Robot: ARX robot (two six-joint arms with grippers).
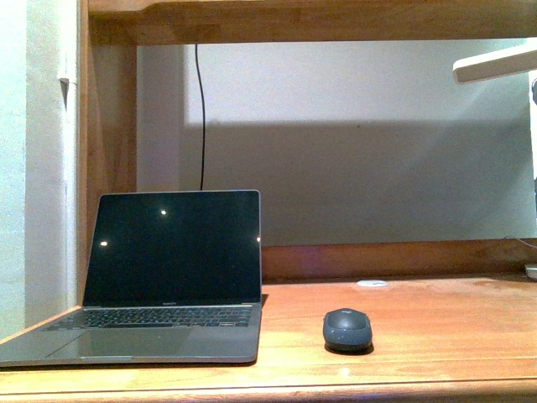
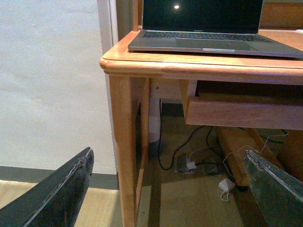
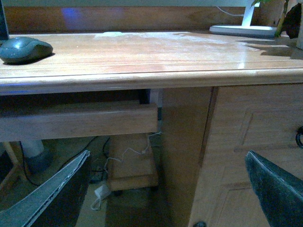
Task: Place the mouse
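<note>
the small dark grey domed plastic mouse [image 1: 347, 328] sits on the wooden counter [image 1: 436, 336], just right of the open grey laptop [image 1: 159, 281]. both the left hand [image 2: 165, 189] and right hand [image 3: 165, 189] hang spread and empty below counter level. the placing looks done; otherwise the next move calls for raising an arm.

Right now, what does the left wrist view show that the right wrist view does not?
Only the left wrist view shows the open laptop and the pale wall beside the desk. Only the right wrist view shows the mouse, the white lamp base and a cabinet door. Both show the wooden desk edge, cables on the floor, and open gripper fingers below the desk.
</note>
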